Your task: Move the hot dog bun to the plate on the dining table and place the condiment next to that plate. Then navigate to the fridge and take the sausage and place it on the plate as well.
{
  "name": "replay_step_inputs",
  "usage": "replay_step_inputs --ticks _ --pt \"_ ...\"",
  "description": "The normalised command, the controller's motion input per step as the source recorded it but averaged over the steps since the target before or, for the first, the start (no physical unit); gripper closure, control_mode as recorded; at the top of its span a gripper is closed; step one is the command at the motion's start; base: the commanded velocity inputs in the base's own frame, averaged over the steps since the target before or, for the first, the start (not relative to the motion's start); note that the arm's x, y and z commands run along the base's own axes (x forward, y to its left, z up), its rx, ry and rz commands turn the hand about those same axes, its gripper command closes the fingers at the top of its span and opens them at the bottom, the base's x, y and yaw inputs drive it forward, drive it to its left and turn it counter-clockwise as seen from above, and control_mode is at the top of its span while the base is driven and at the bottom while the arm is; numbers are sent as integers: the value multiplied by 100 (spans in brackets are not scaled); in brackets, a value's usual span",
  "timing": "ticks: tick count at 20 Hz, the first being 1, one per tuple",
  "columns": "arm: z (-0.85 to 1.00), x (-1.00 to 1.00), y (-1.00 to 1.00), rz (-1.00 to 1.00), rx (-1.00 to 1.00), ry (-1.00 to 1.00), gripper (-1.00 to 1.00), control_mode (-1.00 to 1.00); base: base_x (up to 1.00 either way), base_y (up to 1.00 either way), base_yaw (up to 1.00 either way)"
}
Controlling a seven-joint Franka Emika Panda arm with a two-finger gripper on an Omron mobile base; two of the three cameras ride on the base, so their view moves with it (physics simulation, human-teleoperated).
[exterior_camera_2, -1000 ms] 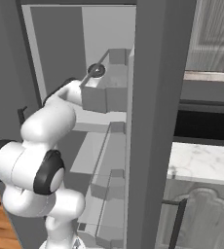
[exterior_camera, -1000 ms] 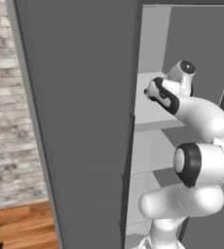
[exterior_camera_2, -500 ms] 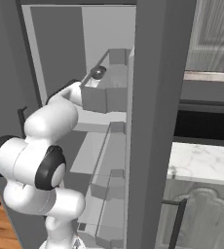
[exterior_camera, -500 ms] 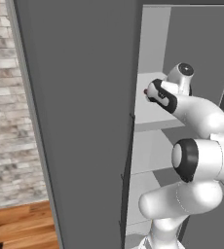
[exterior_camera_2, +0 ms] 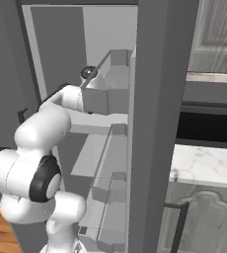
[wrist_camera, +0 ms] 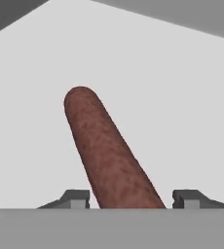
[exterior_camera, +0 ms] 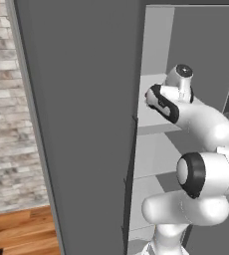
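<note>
While the arm reaches up from the base into the open fridge (exterior_camera: 86, 124) at an upper shelf (exterior_camera: 154, 112), the gripper (wrist_camera: 131, 199) straddles the sausage (wrist_camera: 106, 151), which lies on that pale shelf. Its fingertips (wrist_camera: 75, 198) stand apart on either side, gaps visible, not gripping.

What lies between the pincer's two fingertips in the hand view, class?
The sausage lies between the fingertips, its near end running down between them over the pale fridge shelf. A bare gap shows on either side of it.
</note>
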Motion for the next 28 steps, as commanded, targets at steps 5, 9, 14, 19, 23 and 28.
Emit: replay_step_inputs --ticks 5,9,14,19,23,28 --pt "-7 -90 63 -14 0 0 100 -100 0 0 0" --pt "6 -100 32 -18 5 0 100 -100 0 0 0" --pt "45 -100 5 -18 11 4 100 -100 0 0 0" --pt "47 -100 0 -11 11 4 100 -100 0 0 0" --pt "15 -100 0 -5 6 4 100 -100 0 0 0" --pt "-6 -100 16 -1 0 8 100 -100 0 0 0"
